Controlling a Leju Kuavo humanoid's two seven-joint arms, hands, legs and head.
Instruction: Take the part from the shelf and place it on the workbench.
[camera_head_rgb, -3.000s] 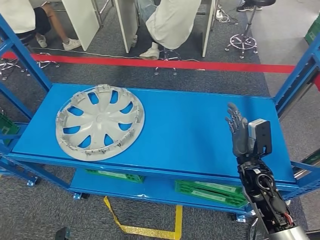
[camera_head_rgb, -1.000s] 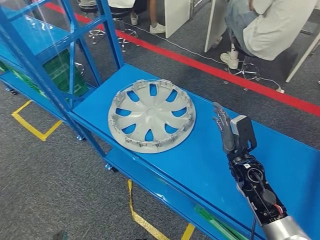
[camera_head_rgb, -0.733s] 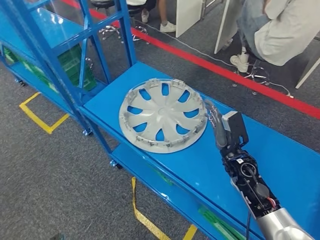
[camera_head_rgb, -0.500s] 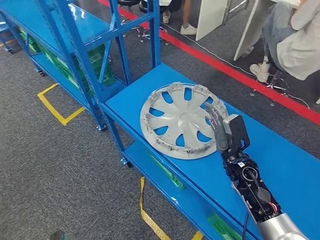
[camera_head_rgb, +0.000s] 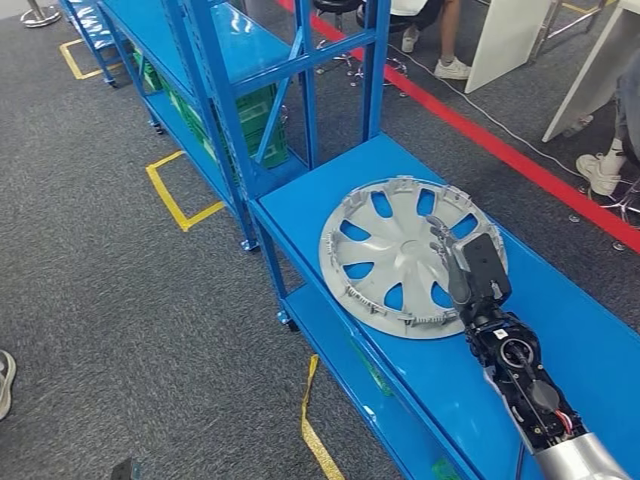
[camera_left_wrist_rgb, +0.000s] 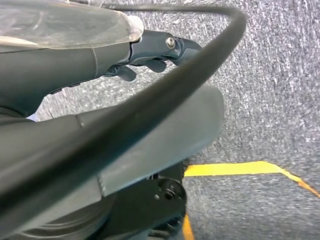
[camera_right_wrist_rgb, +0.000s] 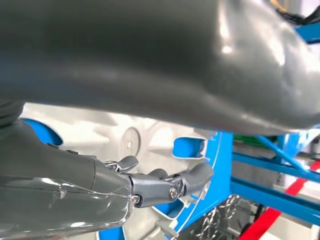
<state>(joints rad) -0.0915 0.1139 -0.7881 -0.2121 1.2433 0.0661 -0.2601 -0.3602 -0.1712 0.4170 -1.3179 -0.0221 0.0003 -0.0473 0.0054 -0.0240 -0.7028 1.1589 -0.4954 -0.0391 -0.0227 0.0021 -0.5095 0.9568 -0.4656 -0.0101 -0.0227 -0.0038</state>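
Your right hand (camera_head_rgb: 451, 262) hovered over the silver hubcap (camera_head_rgb: 411, 255), fingers spread and grasping nothing; the cap lay flat on the blue shelf (camera_head_rgb: 317, 195). It looked light, thin, somewhat flexible plastic (clips probably brittle), so the rim or a spoke opening seemed best. The left hand (camera_left_wrist_rgb: 151, 50) hung with fingers loose.

Grey carpet (camera_head_rgb: 98, 300) w/ yellow tape (camera_head_rgb: 177, 205), red line (camera_head_rgb: 498, 148).
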